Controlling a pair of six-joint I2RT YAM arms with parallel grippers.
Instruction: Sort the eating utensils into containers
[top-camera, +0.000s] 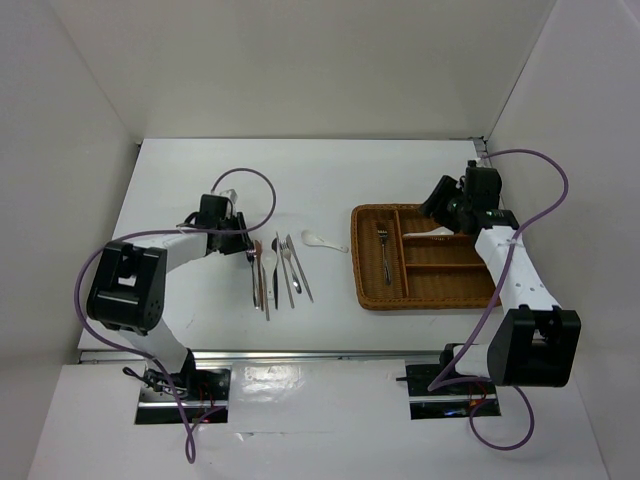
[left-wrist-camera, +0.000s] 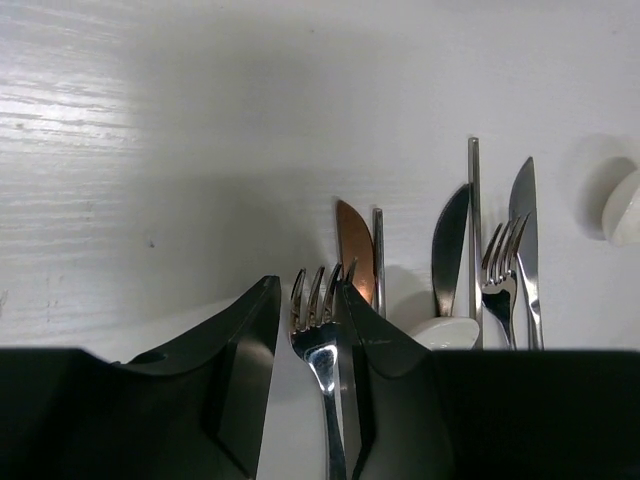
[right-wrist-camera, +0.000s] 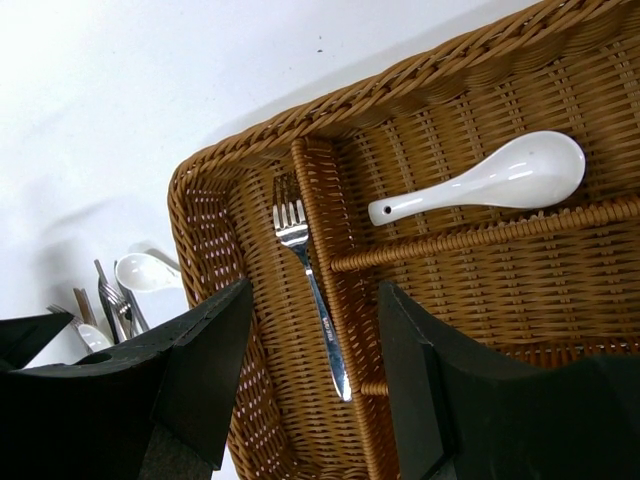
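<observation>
Straddling a silver fork (left-wrist-camera: 320, 345), L pincer (left-wrist-camera: 310, 290) is open, one finger each side of the neck and not squeezed yet. The right finger looks v. close to the fork, the left finger apart. That fork lies at the left end of the utensil row (top-camera: 275, 270), mid-desk (top-camera: 200, 180) between the left edge and the tray, w/ knives, another fork and a spoon alongside. A loose white spoon (top-camera: 318, 240) lies just beyond the row, twd the tray. The wicker tray (right-wrist-camera: 185, 190) sits by the right edge. It holds a sorted fork (right-wrist-camera: 310, 280) in the long section and a ceramic spoon (right-wrist-camera: 490, 180) in a short one. R pincer (right-wrist-camera: 313, 300) hovers open over the tray, holding nothing.

Step, as I read it: pick of the next fork, approx. two pcs sorted, most left. Next move needs the L pincer to close square on the neck w/o nudging the copper knife (left-wrist-camera: 355, 245) beside it, then lift and carry to the long section.
</observation>
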